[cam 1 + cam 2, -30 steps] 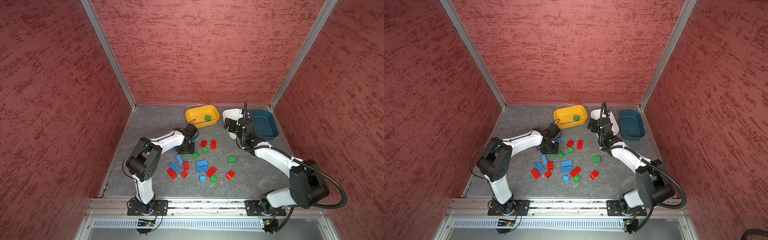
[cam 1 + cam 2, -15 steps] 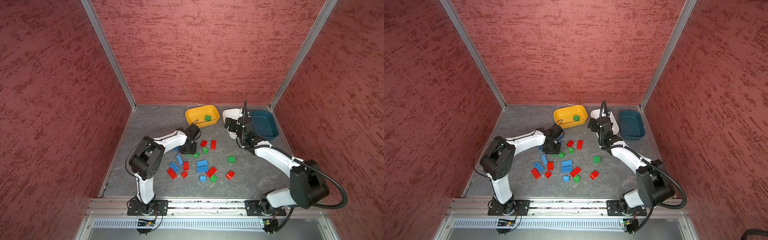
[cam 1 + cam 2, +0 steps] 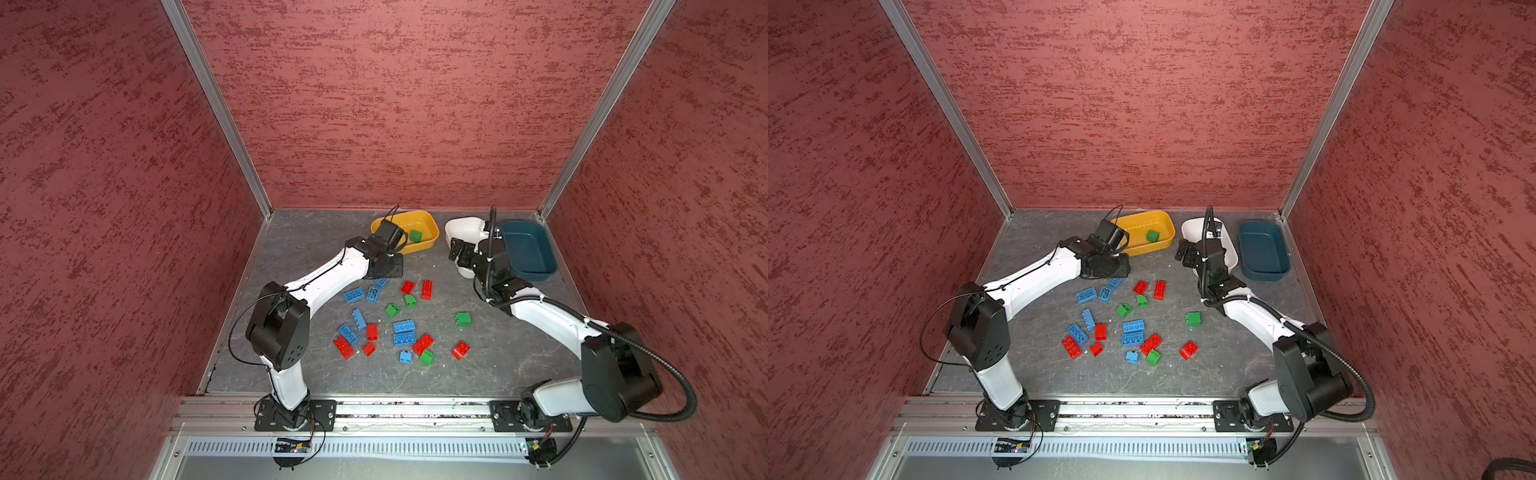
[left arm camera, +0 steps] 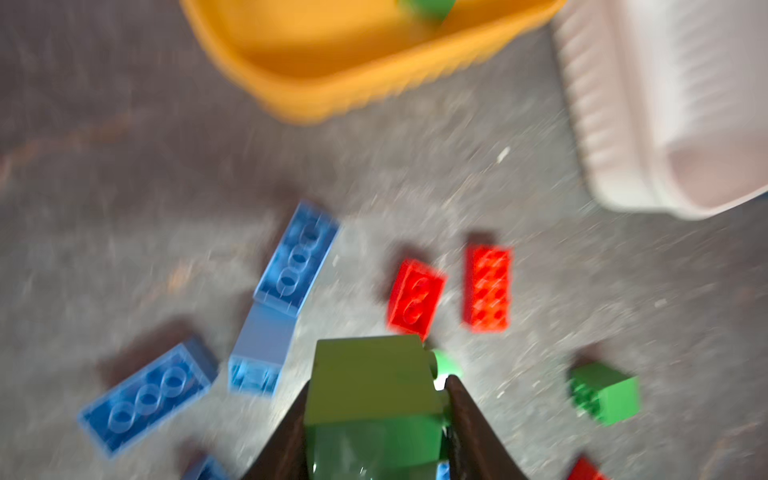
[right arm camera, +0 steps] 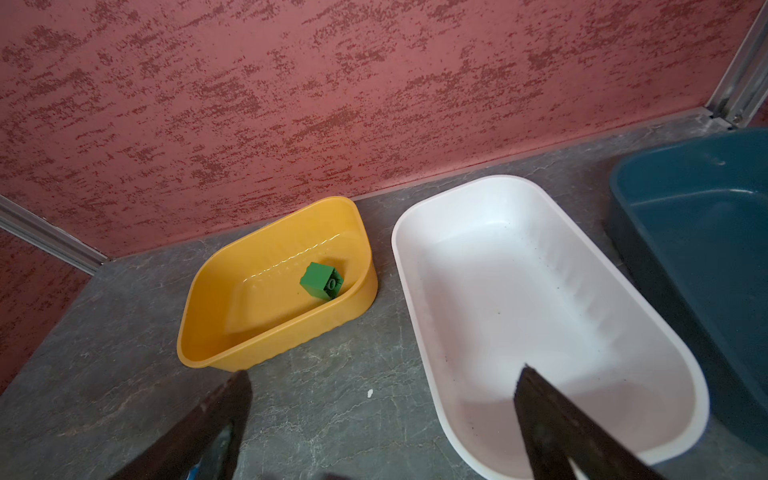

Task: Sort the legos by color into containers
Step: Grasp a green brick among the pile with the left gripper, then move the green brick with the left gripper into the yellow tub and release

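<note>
Left gripper, seen from the left wrist in a blurred picture, is clamped narrowly on a green lego, one dark finger on each side of it. Blue and red bricks lie on the grey floor between the gripper and the yellow tub. The white tub stands just beside the yellow tub, apart from it.

From the right wrist, the right gripper is spread wide and holds nothing. One finger is over the white tub and the other over bare floor near the yellow tub's long wall. A single green brick lies on its side inside the yellow tub. The teal tub sits past the white one, farthest from the yellow tub.

In both top views the left gripper hangs close to the yellow tub's wall on the robot's side, and its own wrist hides the jaws. The right gripper hovers at the near end of the white tub. The loose legos, red, blue and green, lie scattered on the floor on the robot's side of the yellow tub.
</note>
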Controlling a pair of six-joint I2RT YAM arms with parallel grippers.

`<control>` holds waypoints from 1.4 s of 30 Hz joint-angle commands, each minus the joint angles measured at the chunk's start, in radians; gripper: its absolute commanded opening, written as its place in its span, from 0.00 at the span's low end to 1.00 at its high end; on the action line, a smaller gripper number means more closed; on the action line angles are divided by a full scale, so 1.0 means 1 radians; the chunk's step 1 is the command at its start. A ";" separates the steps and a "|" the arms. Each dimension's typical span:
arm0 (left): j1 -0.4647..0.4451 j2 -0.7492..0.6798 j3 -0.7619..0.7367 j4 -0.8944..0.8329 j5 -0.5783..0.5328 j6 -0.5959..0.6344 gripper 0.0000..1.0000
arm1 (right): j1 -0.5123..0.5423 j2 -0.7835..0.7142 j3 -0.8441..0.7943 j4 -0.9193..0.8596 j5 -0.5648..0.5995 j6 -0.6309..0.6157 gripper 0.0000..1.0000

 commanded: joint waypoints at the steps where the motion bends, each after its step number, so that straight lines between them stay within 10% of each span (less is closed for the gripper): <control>1: 0.029 0.079 0.090 0.080 0.023 0.047 0.27 | -0.001 -0.016 0.001 0.017 -0.005 -0.004 0.99; 18: 0.208 0.542 0.646 0.190 0.129 -0.013 0.28 | 0.000 -0.038 -0.017 -0.069 -0.028 0.075 0.99; 24: 0.223 0.675 0.890 0.094 0.132 -0.014 0.44 | 0.000 0.038 0.082 -0.201 -0.201 -0.049 0.99; 36: 0.212 0.611 0.819 0.104 0.151 0.009 0.58 | 0.002 0.147 0.113 -0.193 -0.283 0.011 0.99; 42: 0.210 0.521 0.699 0.160 0.153 -0.009 0.82 | 0.026 0.199 0.130 -0.228 -0.322 0.020 0.93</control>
